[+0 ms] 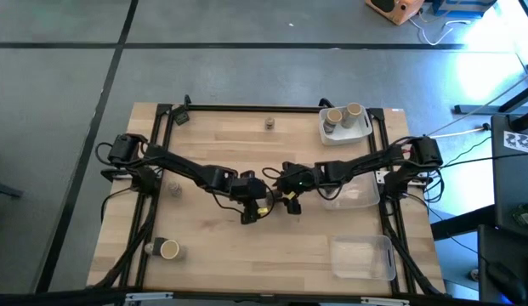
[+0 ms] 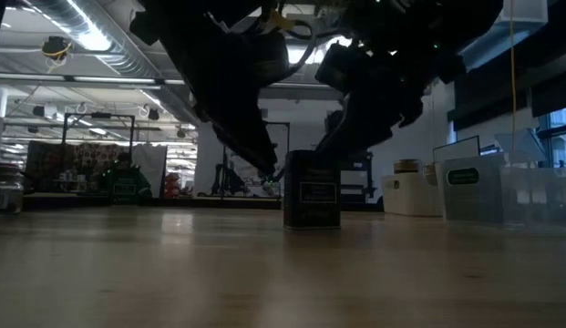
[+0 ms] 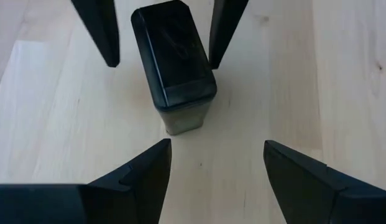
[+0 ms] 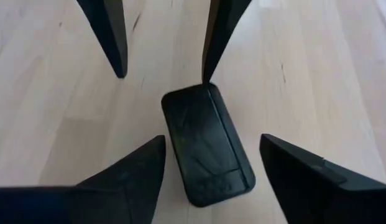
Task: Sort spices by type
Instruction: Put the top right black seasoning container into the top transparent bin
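At the centre of the high view the dark blocky spice tin [image 1: 273, 197] stands upright on the tabletop [image 1: 212, 153] between both tools, the left tool [image 1: 252, 206] and right tool [image 1: 291, 197] each spread wide beside it, gripping nothing, about equally near.

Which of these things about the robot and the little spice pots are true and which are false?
1. A dark blocky tin stands upright on the table. True.
2. The left gripper is squeezing that tin. False: its fingers are open, clear of it.
3. The white tray holds tan-topped jars. True.
4. Both arms wait at the table's edges. False: they meet near the middle.
5. The right gripper is shut. False: it is open over the tin.
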